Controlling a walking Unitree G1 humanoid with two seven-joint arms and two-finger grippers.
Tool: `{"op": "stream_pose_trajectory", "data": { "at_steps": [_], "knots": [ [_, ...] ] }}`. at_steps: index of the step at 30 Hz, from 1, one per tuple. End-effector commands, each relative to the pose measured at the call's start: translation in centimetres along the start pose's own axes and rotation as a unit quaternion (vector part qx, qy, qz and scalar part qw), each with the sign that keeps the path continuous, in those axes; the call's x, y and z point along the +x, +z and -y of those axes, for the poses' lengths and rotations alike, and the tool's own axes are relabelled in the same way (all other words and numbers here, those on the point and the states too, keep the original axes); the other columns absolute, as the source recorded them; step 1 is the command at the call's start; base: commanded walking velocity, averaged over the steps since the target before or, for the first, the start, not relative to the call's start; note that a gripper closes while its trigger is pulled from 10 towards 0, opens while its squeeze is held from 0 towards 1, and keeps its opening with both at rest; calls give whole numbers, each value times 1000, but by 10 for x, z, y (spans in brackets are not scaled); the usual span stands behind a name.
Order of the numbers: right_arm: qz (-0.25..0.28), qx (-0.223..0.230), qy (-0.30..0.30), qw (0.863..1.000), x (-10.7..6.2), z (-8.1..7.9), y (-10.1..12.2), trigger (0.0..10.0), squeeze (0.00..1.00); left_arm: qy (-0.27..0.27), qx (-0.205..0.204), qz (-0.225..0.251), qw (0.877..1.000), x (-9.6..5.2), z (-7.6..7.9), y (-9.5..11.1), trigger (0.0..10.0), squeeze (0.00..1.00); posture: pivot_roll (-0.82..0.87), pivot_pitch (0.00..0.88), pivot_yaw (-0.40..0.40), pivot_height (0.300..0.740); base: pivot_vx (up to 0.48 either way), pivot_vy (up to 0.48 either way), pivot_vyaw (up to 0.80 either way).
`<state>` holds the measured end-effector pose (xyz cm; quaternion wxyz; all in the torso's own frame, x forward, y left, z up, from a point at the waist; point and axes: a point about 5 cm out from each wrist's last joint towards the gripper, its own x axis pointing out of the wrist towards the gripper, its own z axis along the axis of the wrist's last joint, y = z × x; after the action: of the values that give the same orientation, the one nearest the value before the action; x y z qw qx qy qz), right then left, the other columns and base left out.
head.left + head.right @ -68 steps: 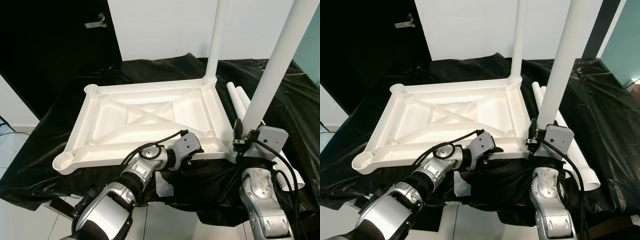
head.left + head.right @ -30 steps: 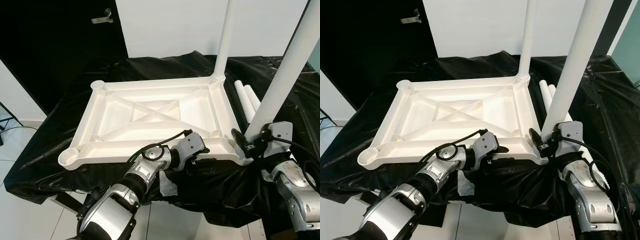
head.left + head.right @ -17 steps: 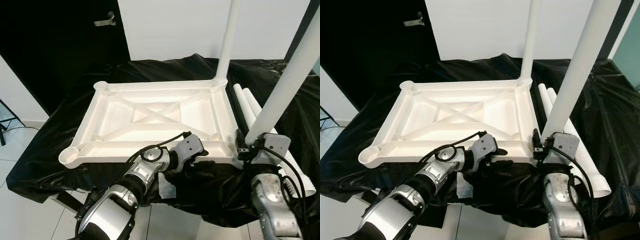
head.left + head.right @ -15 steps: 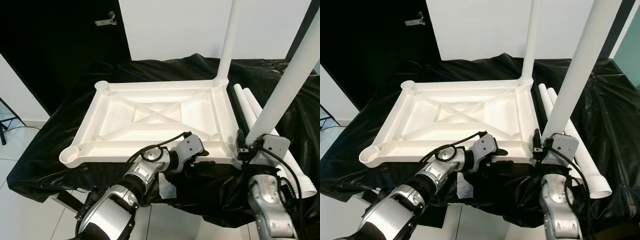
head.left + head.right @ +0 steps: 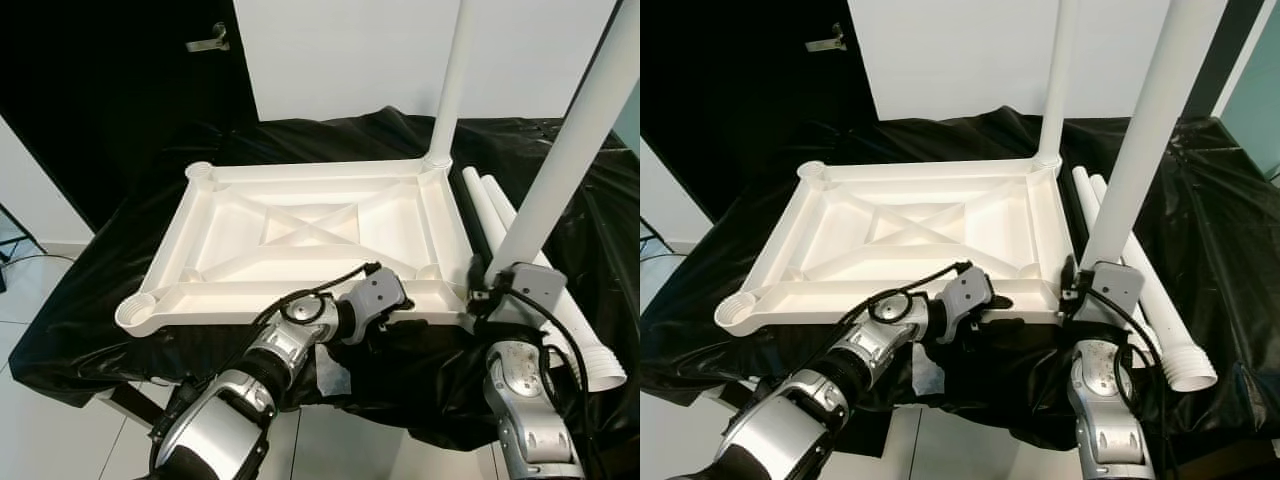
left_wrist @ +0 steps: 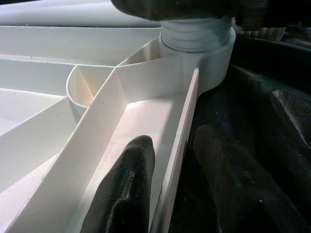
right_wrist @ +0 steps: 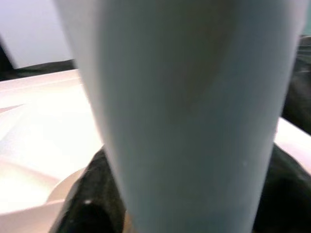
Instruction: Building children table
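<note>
The white table top [image 5: 172, 262] lies upside down on a black-draped surface. One white leg [image 5: 447, 90] stands upright in its far right corner socket. A second white leg [image 5: 560, 160] rises from the near right corner socket [image 6: 197, 41]. My right gripper [image 5: 478, 295] is shut on this leg at its base, and the leg [image 7: 189, 111] looms close in the right wrist view. My left gripper [image 5: 395, 315] is shut on the near rim [image 6: 170, 179] of the table top, one black finger [image 6: 126, 194] inside the rim and the other outside.
Two loose white legs [image 5: 575, 325] lie on the black cloth to the right of the table top. The two left corner sockets [image 5: 199, 171] [image 5: 133, 312] stand open. A dark door with a handle [image 5: 205, 43] is behind, at the left. White floor lies below the front edge.
The view has shifted a little. My right forearm has swung in from the right to below the leg's base, still holding the leg. The left gripper has kept its hold.
</note>
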<state>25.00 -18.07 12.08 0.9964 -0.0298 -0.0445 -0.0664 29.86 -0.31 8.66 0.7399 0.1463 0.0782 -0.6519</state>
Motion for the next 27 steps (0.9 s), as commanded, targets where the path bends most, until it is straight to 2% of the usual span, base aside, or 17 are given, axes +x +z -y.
{"op": "stream_pose_trajectory", "data": {
  "at_steps": [1, 4, 5, 8, 9, 11, 12, 14, 15, 17, 18, 19, 21, 23, 27],
  "knots": [
    [-24, 15, 51, 998, -4, -9, -9, 10000, 1000, -61, -41, -49, 996, -2, 17, -26, 10000, 0, -171, 0, 58, 740, 0, 0, 0],
    [-15, 11, 69, 997, -3, -2, -5, 10000, 1000, -61, -41, -48, 996, -1, 17, -26, 10000, 0, -178, 0, 56, 740, 0, 0, 0],
    [-10, -4, 81, 997, -1, 6, -1, 10000, 1000, -61, -41, -48, 996, 0, 17, -26, 10000, 0, -180, 0, 54, 740, 0, 0, 0],
    [-6, -17, 92, 996, 2, 12, 2, 10000, 1000, -61, -41, -47, 996, 0, 17, -25, 10000, 0, -181, 0, 53, 740, 0, 0, 0],
    [-4, -31, 113, 993, 5, 15, 5, 10000, 0, -61, -41, -46, 996, 1, 17, -24, 10000, 0, -181, 0, 50, 740, 0, 0, 0],
    [5, -48, 163, 985, 9, 18, 13, 10000, 0, -60, -41, -45, 996, 1, 17, -24, 10000, 0, -182, 0, 51, 740, 0, 0, 0],
    [5, -48, 163, 985, 9, 18, 13, 10000, 0, -60, -41, -45, 996, 1, 17, -24, 10000, 0, -182, 0, 51, 740, 0, 0, 0],
    [11, -66, 203, 977, 14, 24, 19, 10000, 0, -61, -41, -45, 996, 1, 17, -24, 10000, 0, -183, 0, 53, 740, 0, 0, 0],
    [7, -72, 222, 972, 16, 27, 21, 4627, 0, -62, -41, -45, 996, 1, 17, -24, 10000, 0, -182, 0, 53, 740, 0, 0, 0],
    [2, -76, 244, 967, 17, 29, 23, 4627, 0, -62, -40, -46, 996, 1, 17, -24, 10000, 0, -182, 0, 53, 740, 0, 0, 0],
    [-10, -75, 278, 958, 15, 31, 23, 0, 0, -62, -40, -45, 996, 0, 17, -24, 10000, 0, -178, 0, 53, 740, 0, 0, 0],
    [-10, -75, 278, 958, 15, 31, 23, 0, 0, -62, -40, -45, 996, 0, 17, -24, 10000, 0, -178, 0, 53, 740, 0, 0, 0],
    [-31, -68, 322, 944, 11, 32, 23, 0, 0, -61, -40, -45, 996, 0, 16, -24, 10000, 0, -175, 0, 52, 740, 0, 0, 0],
    [-47, -64, 337, 938, 10, 33, 19, 0, 0, -59, -40, -45, 996, -1, 15, -24, 10000, 0, -171, 0, 53, 740, 0, 0, 0],
    [-67, -48, 343, 936, 8, 33, 13, 0, 0, -58, -40, -47, 996, -2, 14, -24, 10000, 0, -171, 0, 59, 740, 0, 0, 0]
  ]
}}
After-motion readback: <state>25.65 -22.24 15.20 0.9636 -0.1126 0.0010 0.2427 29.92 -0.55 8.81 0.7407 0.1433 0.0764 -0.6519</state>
